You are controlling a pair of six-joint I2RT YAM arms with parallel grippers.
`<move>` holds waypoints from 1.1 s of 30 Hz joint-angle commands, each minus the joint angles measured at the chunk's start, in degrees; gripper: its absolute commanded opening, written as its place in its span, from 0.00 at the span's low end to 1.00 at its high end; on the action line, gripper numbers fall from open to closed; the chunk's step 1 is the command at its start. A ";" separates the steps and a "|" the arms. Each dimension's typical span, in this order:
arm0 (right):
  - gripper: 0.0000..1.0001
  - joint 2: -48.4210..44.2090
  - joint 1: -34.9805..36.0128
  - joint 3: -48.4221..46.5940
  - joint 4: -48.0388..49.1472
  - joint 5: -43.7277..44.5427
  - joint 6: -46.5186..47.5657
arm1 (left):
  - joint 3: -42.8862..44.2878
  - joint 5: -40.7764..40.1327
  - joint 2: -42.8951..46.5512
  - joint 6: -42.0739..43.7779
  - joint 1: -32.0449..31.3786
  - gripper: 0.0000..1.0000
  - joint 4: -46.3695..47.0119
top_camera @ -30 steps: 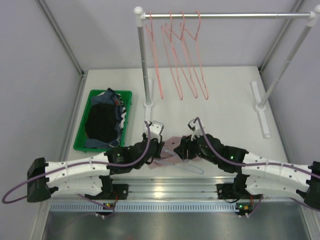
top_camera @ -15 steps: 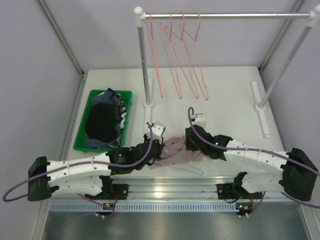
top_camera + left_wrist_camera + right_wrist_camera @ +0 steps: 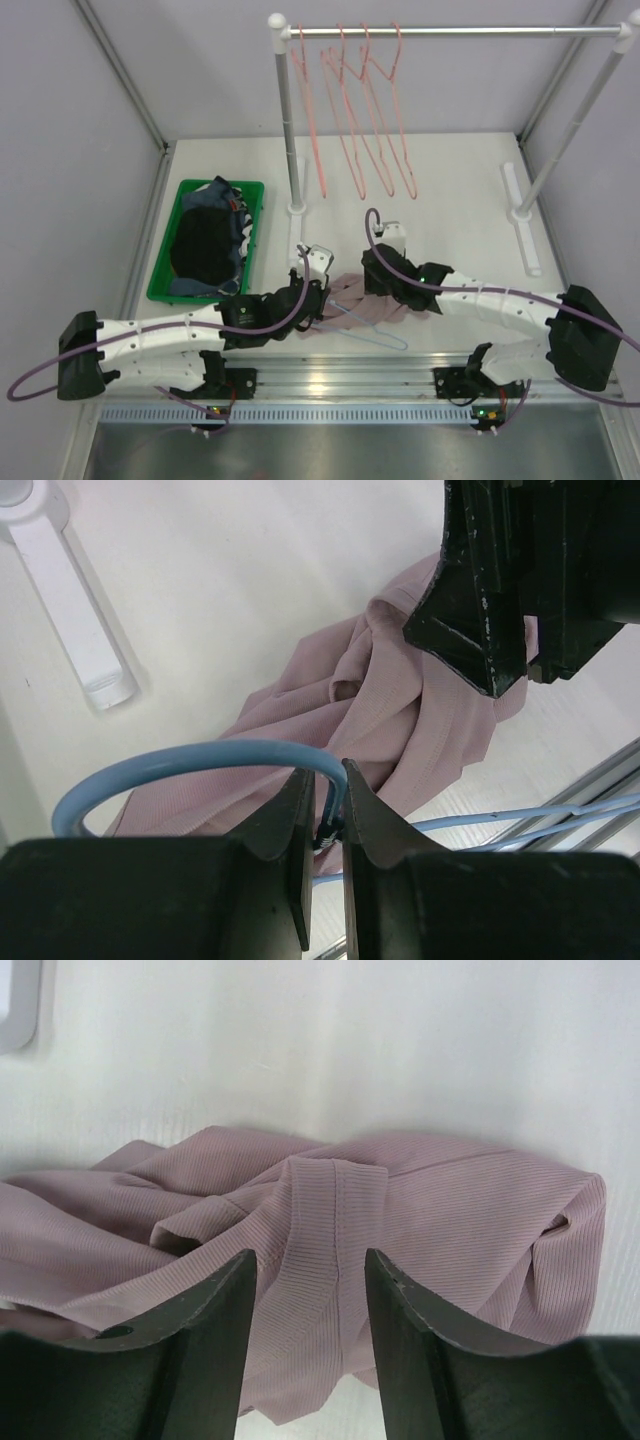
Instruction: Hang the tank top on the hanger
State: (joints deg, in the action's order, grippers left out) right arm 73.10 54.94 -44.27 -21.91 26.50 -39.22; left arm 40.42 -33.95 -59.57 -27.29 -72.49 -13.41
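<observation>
Well, over the last second my right arm has shifted only a little. It still reaches leftward across the lower middle of the counter point(image 3: 460, 190), with its wrist further up the frame than it was. The tank top point(image 3: 395, 308) still lies in a crumpled strip at the centre of the top view. I judge that none of it is on the wire yet. The hanger point(image 3: 396, 342) lies flat along the lower edge of that strip, partly under the cloth. My left end effector point(image 3: 328, 785) is clamped tight on the hanger's twisted neck below the hook, with cloth just beyond it. My right end effector point(image 3: 308, 1275) stands parted over a ribbed hem fold, which sits between its fingers in the lower centre of its view. I can't tell whether it touches.
</observation>
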 commanded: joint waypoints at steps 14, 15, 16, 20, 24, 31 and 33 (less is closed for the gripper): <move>0.06 -1.55 -0.53 1.10 -0.67 3.65 -1.38 | 2.90 -1.82 0.42 -0.31 -0.37 0.00 0.22; 0.04 -3.38 -0.53 1.81 -1.02 3.47 -1.64 | 2.82 -1.90 0.59 -0.40 -0.37 0.00 0.31; 0.02 -4.10 -0.53 2.52 -1.29 3.30 -2.34 | 2.82 -2.08 0.77 -0.66 -0.37 0.00 0.40; 0.00 -9.89 0.08 6.64 -3.05 3.38 -4.02 | 2.73 -2.96 1.65 -1.45 -0.46 0.00 0.75; 0.00 -14.46 0.52 9.72 -4.63 3.56 -5.42 | 2.64 -4.54 3.14 -2.24 -0.37 0.00 1.19; 0.00 -20.54 0.78 12.89 -7.52 3.56 -7.71 | 2.55 -10.51 4.73 -4.53 -0.28 0.00 0.67; 0.00 -21.59 0.70 13.16 -8.14 3.64 -8.06 | 2.47 -13.14 4.12 -5.58 -0.28 0.00 0.14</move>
State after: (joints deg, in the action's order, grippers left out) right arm 53.32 55.37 -31.16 -28.69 28.71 -45.69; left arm 41.15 -40.93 -55.64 -31.27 -72.60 -13.72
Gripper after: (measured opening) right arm 0.010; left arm 0.164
